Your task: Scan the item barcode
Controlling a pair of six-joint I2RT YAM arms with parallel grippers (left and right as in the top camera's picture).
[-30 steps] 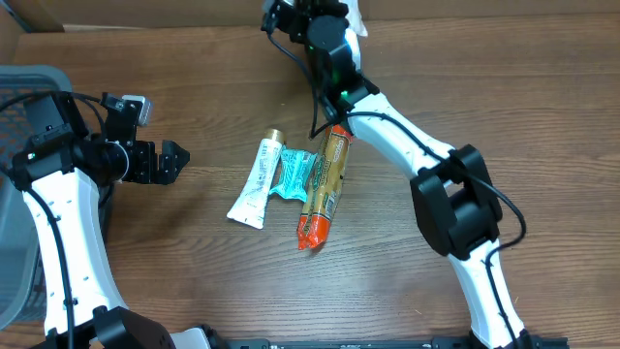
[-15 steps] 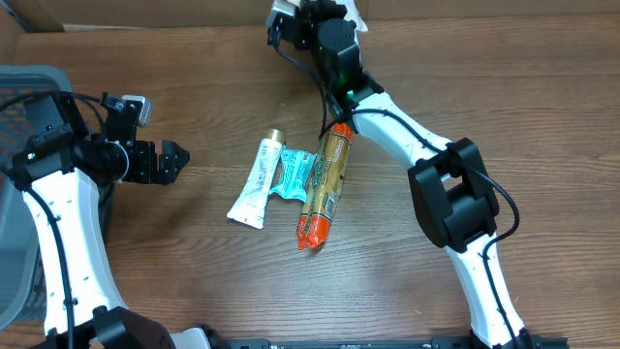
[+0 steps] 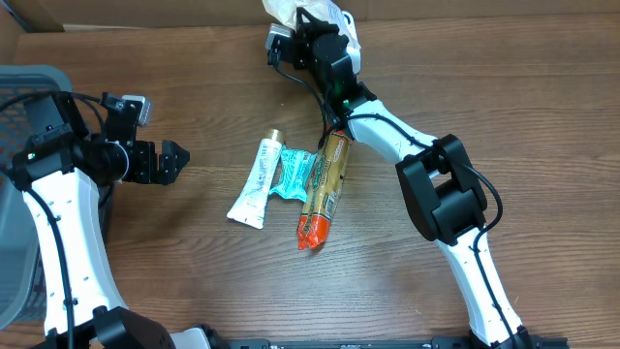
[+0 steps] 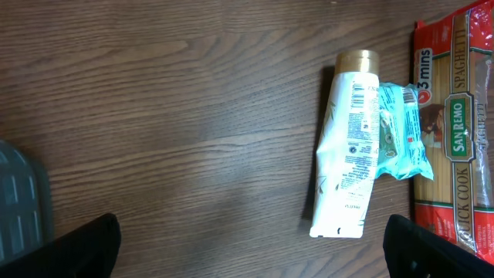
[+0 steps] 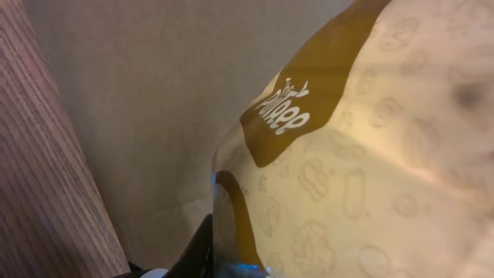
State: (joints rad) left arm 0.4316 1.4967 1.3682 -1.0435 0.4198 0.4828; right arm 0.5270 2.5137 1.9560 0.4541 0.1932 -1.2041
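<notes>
Overhead: task looks early, with no scanner in sight and no barcode presented to anything yet. The right claw (image 3: 302, 29) is nearly closed, apparently pinching the snack bag (image 3: 320, 12) at the far edge of the bench (image 3: 504, 107); that bag fills the right wrist view. Right arm is stretched far forward, elbow bent. Left claw (image 3: 167, 160) gapes wide and holds nothing, hovering beside the white tube (image 3: 254, 182), teal packet (image 3: 291, 174) and spaghetti pack (image 3: 325, 189).

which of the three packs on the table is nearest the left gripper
The white tube with the gold cap; the teal packet and spaghetti pack lie beyond it.
</notes>
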